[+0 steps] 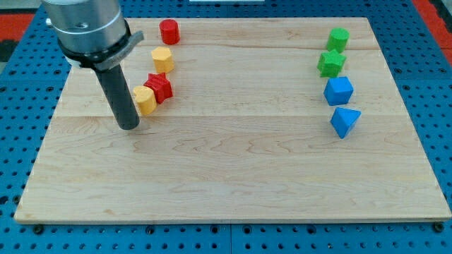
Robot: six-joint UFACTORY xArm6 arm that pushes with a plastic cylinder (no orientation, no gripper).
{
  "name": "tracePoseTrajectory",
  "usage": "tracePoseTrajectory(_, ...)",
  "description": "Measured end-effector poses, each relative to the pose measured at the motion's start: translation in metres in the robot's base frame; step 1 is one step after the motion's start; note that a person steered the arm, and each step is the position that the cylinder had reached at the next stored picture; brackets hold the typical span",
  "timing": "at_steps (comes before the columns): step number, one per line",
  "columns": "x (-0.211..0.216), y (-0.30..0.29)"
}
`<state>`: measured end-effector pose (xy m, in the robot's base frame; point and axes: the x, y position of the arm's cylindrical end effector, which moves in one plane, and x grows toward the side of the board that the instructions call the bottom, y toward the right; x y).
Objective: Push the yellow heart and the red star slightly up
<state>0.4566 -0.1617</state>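
The yellow heart [145, 99] lies at the board's upper left, touching the red star [159, 87] just up and to its right. My tip [128, 125] rests on the board just below and to the left of the yellow heart, very close to it. The dark rod rises from the tip to the grey arm head at the view's top left.
A yellow hexagon block [162, 60] and a red cylinder [169, 32] lie above the star. At the right are a green cylinder-like block [338, 39], a green star [330, 63], a blue cube [338, 90] and a blue triangle [345, 121]. The wooden board [233, 176] sits on blue pegboard.
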Motion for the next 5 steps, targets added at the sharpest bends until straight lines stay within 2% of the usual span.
tracePoseTrajectory(2, -0.038, 0.004)
tracePoseTrajectory(4, -0.027, 0.014)
tracePoseTrajectory(5, -0.040, 0.034)
